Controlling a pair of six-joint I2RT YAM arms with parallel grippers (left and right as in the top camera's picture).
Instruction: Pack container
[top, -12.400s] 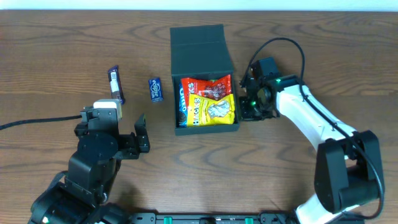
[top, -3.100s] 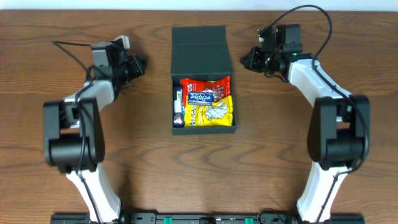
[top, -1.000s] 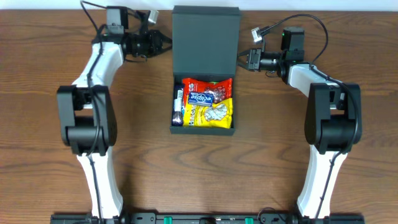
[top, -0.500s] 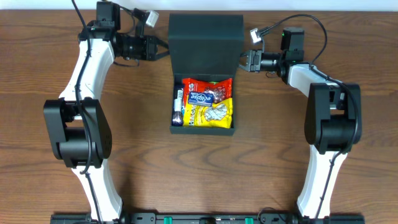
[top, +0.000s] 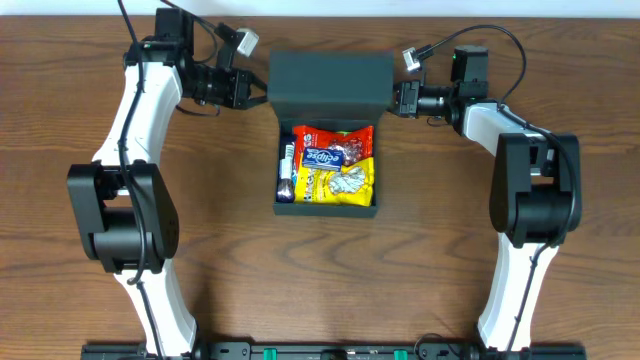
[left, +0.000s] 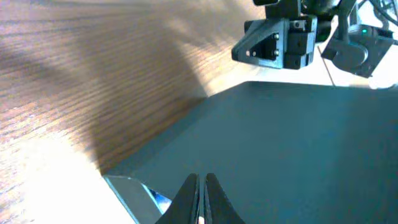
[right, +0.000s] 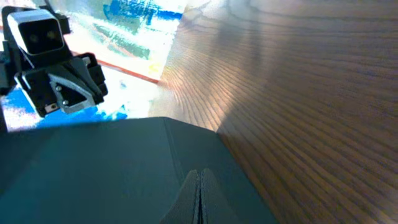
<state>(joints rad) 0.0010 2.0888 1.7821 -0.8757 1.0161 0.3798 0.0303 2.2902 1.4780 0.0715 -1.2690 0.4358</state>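
Wood-grain table (top: 450, 250), brown, matte, w/ a pale strip along the far edge. The container (top: 325, 208) sits mid-table toward the back: a dark teal-green square box, matte and cardboard-like. Its flap lid (top: 330, 80) is hinged at the far side and tilted partway over the opening.

Writing: the small blue packet (top: 325, 157) lying on top reads "eclipse" in white, I think, but the overhead view is too small to be certain. Under it are a glossy red packet (top: 346, 135) at the back and a glossy yellow packet (top: 345, 186) at the front. Both are crinkly foil w/ print I can't read. A slim dark bar (top: 287, 170) stands on edge along the box's left wall; its label is illegible too.

My left gripper (top: 258, 90) is at the lid's left edge and my right gripper (top: 392, 99) at its right edge, facing each other across it. In the left wrist view my fingers (left: 190, 199) are pressed together, w/ only a hairline between them. The tips sit on the smooth teal lid, and nothing looks pinched between them. The right wrist view shows the same: fingers (right: 191, 202) closed to a point, tips against the lid surface, approx. at its corner.
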